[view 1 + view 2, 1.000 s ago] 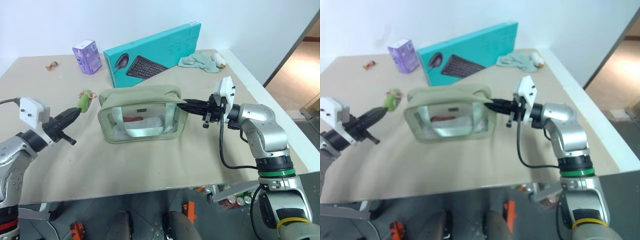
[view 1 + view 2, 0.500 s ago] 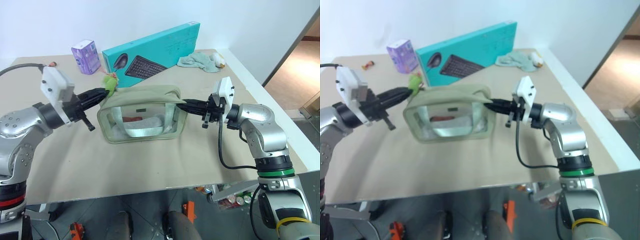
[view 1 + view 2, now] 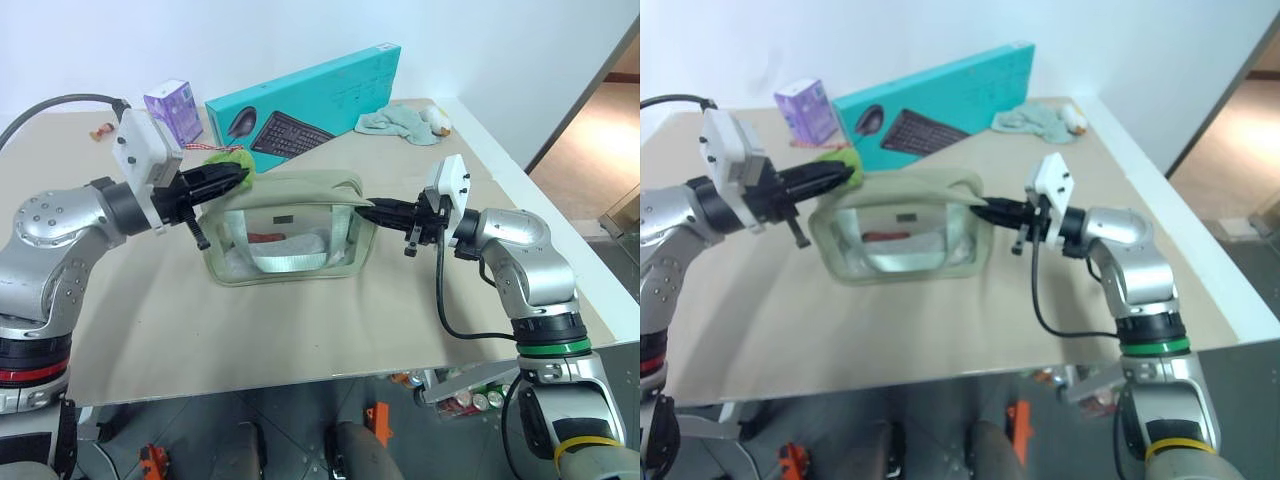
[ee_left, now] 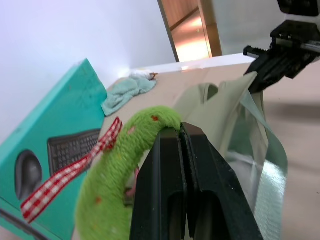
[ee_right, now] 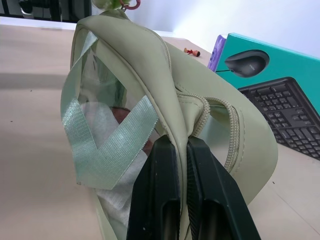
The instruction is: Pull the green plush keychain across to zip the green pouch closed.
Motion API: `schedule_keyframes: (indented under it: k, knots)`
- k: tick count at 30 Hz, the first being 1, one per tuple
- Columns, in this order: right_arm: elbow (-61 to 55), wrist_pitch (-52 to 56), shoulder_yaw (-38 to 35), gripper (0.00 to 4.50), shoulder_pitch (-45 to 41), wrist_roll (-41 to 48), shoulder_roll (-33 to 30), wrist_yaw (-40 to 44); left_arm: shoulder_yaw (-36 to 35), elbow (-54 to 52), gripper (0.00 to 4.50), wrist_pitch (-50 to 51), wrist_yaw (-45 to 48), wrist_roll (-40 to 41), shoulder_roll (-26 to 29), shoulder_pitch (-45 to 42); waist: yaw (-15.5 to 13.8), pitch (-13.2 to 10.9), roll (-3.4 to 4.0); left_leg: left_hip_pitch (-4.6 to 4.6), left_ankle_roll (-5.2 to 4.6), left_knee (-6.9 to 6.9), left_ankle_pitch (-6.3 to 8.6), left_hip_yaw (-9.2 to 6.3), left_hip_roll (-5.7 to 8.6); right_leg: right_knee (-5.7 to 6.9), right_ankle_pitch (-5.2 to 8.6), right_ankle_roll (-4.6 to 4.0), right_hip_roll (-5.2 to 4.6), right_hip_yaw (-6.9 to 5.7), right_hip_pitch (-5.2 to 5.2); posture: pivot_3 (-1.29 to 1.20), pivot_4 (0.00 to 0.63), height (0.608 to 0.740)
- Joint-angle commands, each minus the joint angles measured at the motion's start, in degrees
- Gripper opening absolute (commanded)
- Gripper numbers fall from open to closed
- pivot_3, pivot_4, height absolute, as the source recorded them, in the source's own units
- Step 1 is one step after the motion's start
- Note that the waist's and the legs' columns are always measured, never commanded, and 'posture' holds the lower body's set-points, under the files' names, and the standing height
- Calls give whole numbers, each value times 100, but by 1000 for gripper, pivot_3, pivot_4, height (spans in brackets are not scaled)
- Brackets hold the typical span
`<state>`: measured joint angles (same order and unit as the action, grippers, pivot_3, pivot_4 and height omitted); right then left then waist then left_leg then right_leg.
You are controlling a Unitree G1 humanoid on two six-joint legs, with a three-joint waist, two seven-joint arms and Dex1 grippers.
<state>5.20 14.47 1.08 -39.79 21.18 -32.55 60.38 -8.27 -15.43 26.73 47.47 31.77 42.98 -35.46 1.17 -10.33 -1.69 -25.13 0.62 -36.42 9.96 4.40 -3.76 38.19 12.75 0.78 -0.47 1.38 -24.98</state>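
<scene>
The small lime-green fuzzy plush keychain, trimmed with a red-checked ribbon, is pinched between the closed black fingers of the left gripper and is held just above the left top end of the boxy pale olive-green fabric pouch with clear plastic front panels. It is held there, it is judged, because the charm serves as the zipper's pull, so that the slider can be dragged along the top. The pouch's right end is clamped by the closed fingers of the right gripper, apparently so that the bag is braced against the pull. The zipper is seen parted near that end, so most of the closing is judged undone. The pouch rests on the beige tabletop, with the long teal cardboard keyboard box standing behind it.
</scene>
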Motion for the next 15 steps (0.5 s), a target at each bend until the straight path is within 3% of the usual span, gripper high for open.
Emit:
schedule_keyframes:
  k: [1, 8, 15]
  knots:
    - [-264, -47, -165, 0, -30, 72, -69, -31, -345, -65, 30, 148, -287, 348, -170, -397, 0, 0, 0, -1, 0, -1, 0, 0, 0, 0, -1, 1, 0, 0, 0, 0, 150, 740]
    - [-194, -68, -135, 0, -82, 64, -62, -15, -450, -280, 30, 546, -433, 756, -215, -506, 1, -1, -1, -2, 0, -5, 0, 0, 0, 0, -3, 6, 1, 4, 0, 0, 150, 740]
    - [-118, -101, -105, 0, -143, 44, -34, 8, -140, -446, 30, 539, -373, 650, -286, -418, 1, -1, -2, -2, 0, -6, -1, 1, 1, 0, -5, 8, 1, 6, 1, 0, 150, 740]
